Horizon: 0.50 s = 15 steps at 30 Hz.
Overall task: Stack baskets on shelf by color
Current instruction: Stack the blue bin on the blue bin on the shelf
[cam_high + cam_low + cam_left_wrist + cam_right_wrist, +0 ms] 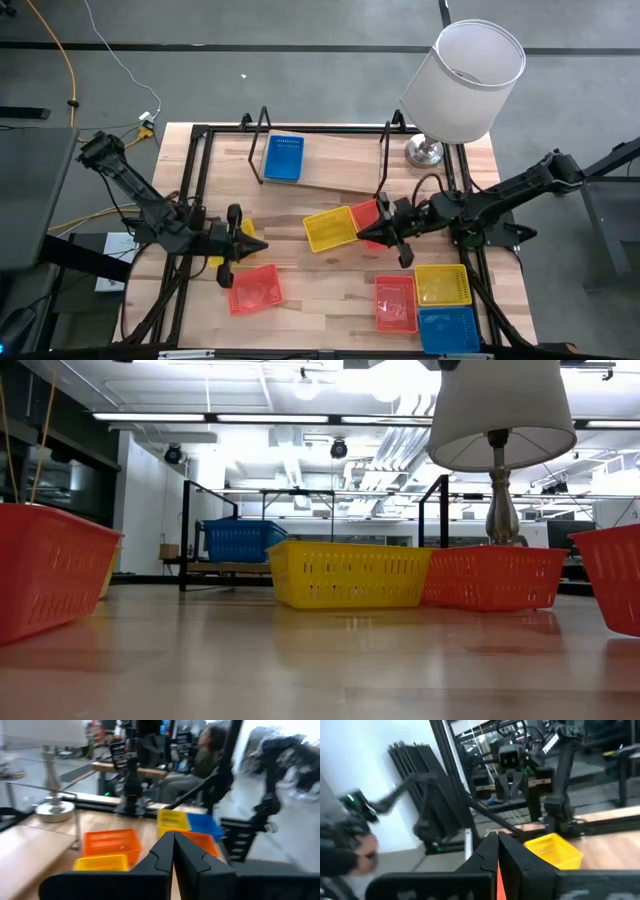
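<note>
Right gripper closed, empty, above orange-red basket (368, 222) on table; yellow basket (330, 229) touching it on far side. Shelf (330, 160) lies beyond gripper, blue basket (284, 158) on it. Left gripper (243, 243) closed, empty, well apart; right arm nearer shelf.

The wooden table (330, 285) holds the shelf (335, 160) at the back, with one blue basket (284, 158) on it. A lamp (462, 85) stands beside the shelf. More baskets lie on the table: yellow (330, 229), red (254, 289), and blue (448, 329).
</note>
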Motion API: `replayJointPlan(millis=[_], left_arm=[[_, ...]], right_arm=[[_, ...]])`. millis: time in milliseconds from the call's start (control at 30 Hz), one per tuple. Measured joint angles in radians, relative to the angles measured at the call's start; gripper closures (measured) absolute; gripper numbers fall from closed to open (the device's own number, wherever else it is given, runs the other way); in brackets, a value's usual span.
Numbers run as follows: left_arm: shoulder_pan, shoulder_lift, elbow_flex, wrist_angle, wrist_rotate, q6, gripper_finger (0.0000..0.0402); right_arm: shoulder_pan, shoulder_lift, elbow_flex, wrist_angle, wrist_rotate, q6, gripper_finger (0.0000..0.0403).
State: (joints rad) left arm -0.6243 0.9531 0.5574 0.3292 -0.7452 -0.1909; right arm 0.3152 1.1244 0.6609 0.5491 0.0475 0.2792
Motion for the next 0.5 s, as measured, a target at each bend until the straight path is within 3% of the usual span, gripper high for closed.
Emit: replayJointPlan(millis=[133, 300, 500], left_arm=[[-0.029, 0.017, -0.073, 0.090, 0.000, -0.034, 0.0402], [-0.039, 0.028, -0.109, 0.100, -0.021, -0.093, 0.0401], [-0.038, 0.080, -0.120, 0.121, -0.035, -0.131, 0.0401]], right_arm=[[0.047, 0.000, 0.015, -0.129, 0.028, 0.114, 0.0388], [0.153, 0.015, 0.167, -0.590, 0.128, 0.345, 0.0342], [0.305, 0.114, 0.400, -1.038, 0.131, 0.733, 0.0301]])
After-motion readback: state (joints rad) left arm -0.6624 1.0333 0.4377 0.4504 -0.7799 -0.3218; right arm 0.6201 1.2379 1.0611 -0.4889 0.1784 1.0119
